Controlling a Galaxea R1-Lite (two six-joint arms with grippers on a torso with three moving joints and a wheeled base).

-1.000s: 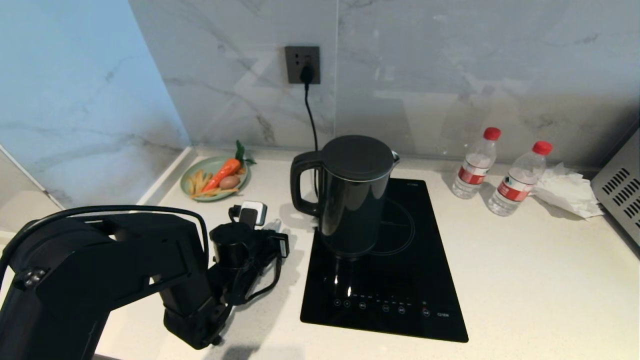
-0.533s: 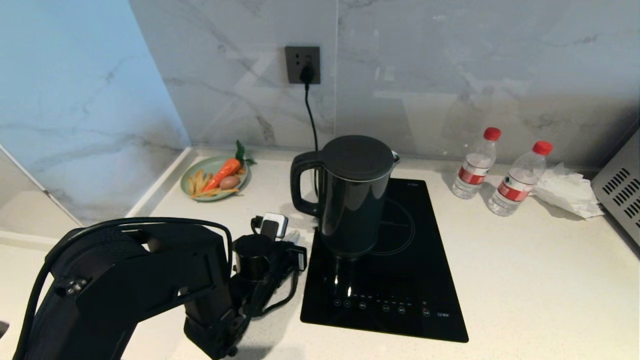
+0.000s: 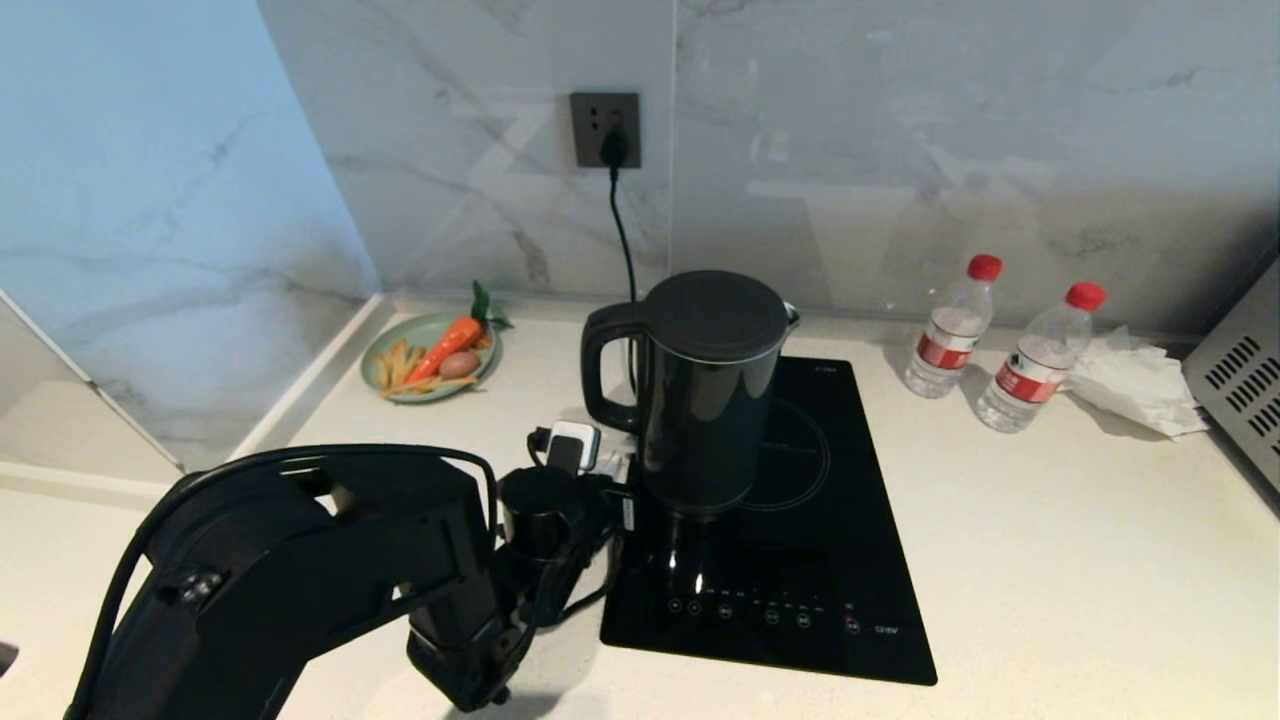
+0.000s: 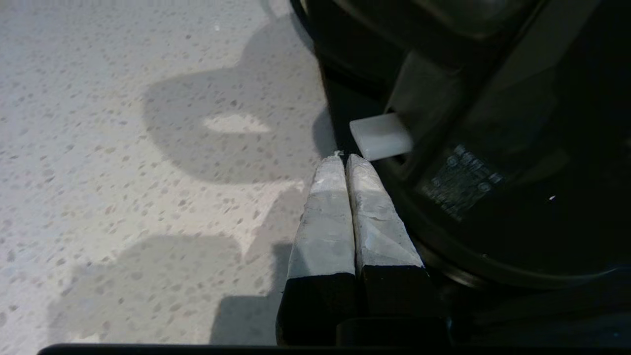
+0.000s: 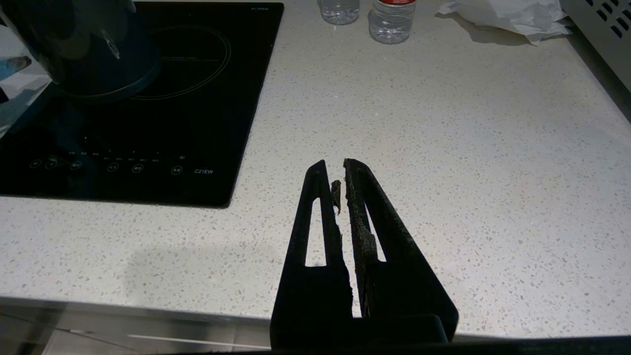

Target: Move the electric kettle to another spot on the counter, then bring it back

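The electric kettle (image 3: pixel 710 400), tall and glossy black with a flat lid, stands on the left part of the black cooktop (image 3: pixel 800 570), handle facing left. My left gripper (image 3: pixel 622 480) is low beside its bottom left, shut and empty. In the left wrist view the closed fingertips (image 4: pixel 345 160) sit just short of the kettle's lower body (image 4: pixel 517 172), by a white switch tab (image 4: pixel 379 137). The right gripper (image 5: pixel 335 165) is shut and empty over the white speckled counter (image 5: pixel 443 148) near its front edge, right of the cooktop and far from the kettle (image 5: pixel 74 44).
A green plate (image 3: pixel 432 355) with a carrot and fries sits back left. Two red-capped water bottles (image 3: pixel 950 325) (image 3: pixel 1040 360) and crumpled tissue (image 3: pixel 1135 385) stand back right, beside a grey appliance (image 3: pixel 1240 380). A cord (image 3: pixel 622 230) runs from the wall socket behind the kettle.
My left arm has moved right along the counter, bringing its shut gripper from well left of the cooktop up to the kettle's base. The kettle has not moved.
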